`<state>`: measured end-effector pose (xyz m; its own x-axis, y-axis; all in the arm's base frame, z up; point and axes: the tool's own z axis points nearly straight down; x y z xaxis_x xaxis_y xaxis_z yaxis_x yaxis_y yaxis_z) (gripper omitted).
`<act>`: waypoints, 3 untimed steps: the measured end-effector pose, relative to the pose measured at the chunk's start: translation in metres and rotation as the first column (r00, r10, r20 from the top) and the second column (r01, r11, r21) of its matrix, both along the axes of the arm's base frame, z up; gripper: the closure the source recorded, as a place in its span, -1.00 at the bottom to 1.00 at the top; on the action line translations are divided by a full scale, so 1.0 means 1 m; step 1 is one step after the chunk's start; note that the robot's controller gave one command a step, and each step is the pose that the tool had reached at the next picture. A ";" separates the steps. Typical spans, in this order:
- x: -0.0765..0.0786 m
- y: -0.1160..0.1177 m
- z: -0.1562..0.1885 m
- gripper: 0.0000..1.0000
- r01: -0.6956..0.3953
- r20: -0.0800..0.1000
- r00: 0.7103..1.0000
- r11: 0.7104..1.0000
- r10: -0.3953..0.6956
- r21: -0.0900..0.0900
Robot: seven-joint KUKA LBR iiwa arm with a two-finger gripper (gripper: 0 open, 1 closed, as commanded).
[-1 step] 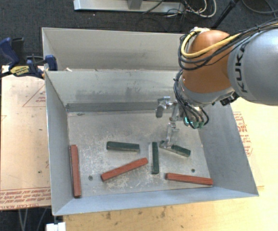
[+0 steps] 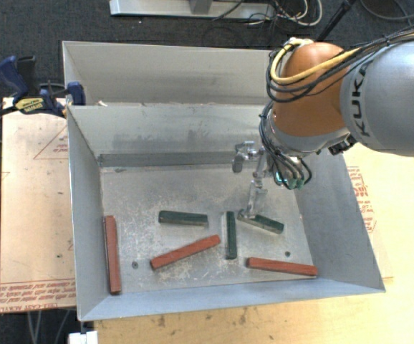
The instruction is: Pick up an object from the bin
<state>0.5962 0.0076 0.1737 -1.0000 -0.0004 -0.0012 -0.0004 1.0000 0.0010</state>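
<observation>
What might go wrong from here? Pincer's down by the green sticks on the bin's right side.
1. The pincer sits at the left end of the slanted green stick, not its middle; an end grip may let it swing or slip.
2. A second green stick lies close to its left; it may get nudged or caught too.
3. The sticks lie flat on the bin floor; pushing lower may scrape the metal.
</observation>
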 end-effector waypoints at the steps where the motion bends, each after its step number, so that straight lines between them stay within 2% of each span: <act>1: -0.020 -0.039 -0.044 -1.00 0.058 0.006 0.998 0.998 -0.058 0.002; 2: -0.026 -0.052 -0.057 -1.00 0.074 -0.001 0.997 0.997 -0.074 0.001; 3: -0.020 -0.080 -0.050 -1.00 -0.012 0.000 1.000 1.000 0.012 -0.004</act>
